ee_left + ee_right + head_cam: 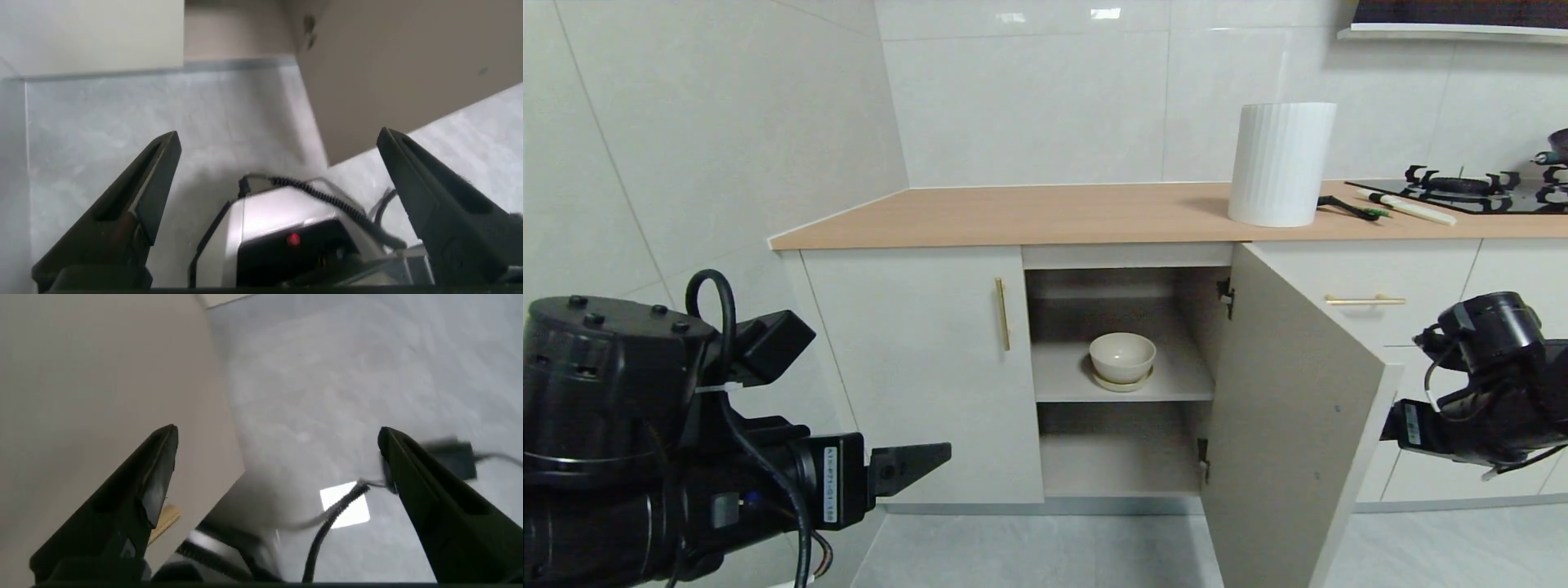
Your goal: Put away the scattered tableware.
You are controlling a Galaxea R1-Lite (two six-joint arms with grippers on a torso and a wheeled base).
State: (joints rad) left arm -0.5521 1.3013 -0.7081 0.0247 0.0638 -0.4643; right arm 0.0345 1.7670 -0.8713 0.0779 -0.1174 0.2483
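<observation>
Left hand (278,139) first: its two dark fingers are spread wide, wide open, hanging low over the grey tiled floor (98,122). Beyond the fingertips sits the bottom corner of the open cabinet door (409,73). From the head view that hand is down at the robot's left, pointing toward the cabinet, in front of the closed door with the gold handle (1001,314).

Over to the right hand (278,434): open as well, fingers well apart. It hangs just beside the outer face of the swung-out door, which stands close by one finger, with floor under the rest.

Now the cabinet itself. The right-hand door stands open toward the robot, and there on the middle shelf (1176,384) sits the cream bowl (1122,356), upright, resting on a small saucer (1123,382), a little left of the shelf's centre. Both hands are well apart from it.

Up top, the wooden counter (1054,214) carries a tall white ribbed container (1281,163), standing above the open door's hinge side. Just to its right lie two long utensils (1409,208), one pale, one dark with a green tip, next to the black gas hob (1462,184).
</observation>
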